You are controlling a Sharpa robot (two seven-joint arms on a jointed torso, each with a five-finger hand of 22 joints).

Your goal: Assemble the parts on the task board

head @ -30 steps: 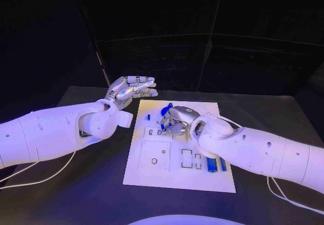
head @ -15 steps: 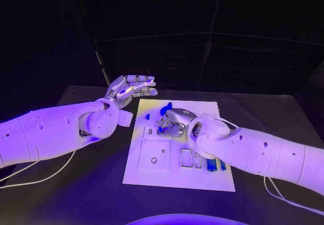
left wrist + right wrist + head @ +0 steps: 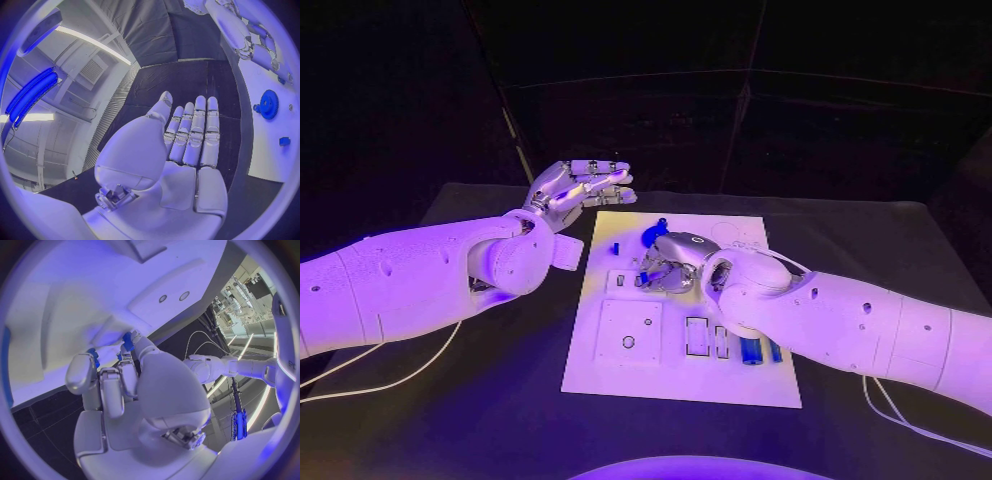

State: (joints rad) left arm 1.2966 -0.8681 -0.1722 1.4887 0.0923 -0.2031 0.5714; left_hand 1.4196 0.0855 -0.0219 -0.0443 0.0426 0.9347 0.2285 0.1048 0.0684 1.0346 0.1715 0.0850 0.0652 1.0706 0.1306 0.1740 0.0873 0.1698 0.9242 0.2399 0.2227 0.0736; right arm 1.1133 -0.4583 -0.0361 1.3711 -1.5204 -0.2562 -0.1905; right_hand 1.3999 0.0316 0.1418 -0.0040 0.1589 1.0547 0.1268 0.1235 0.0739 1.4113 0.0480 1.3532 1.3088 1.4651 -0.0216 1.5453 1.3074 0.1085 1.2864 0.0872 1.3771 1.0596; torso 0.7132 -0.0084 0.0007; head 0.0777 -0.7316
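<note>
My right hand works the upper middle of the task board; my left waits off it.

I see my right hand (image 3: 672, 262) curled down on the white task board (image 3: 646, 375), fingers (image 3: 107, 385) drawn close on small blue parts (image 3: 128, 341). My left hand (image 3: 583, 186), at upper left of centre beyond the board's corner, holds nothing, fingers (image 3: 197, 131) extended side by side. More blue parts (image 3: 759, 351) lie at the board's lower right, a blue gear (image 3: 269, 104) at its upper left.

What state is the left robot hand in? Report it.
Open. The left robot hand holds nothing; its fingers lie straight and empty beside the task board.
</note>
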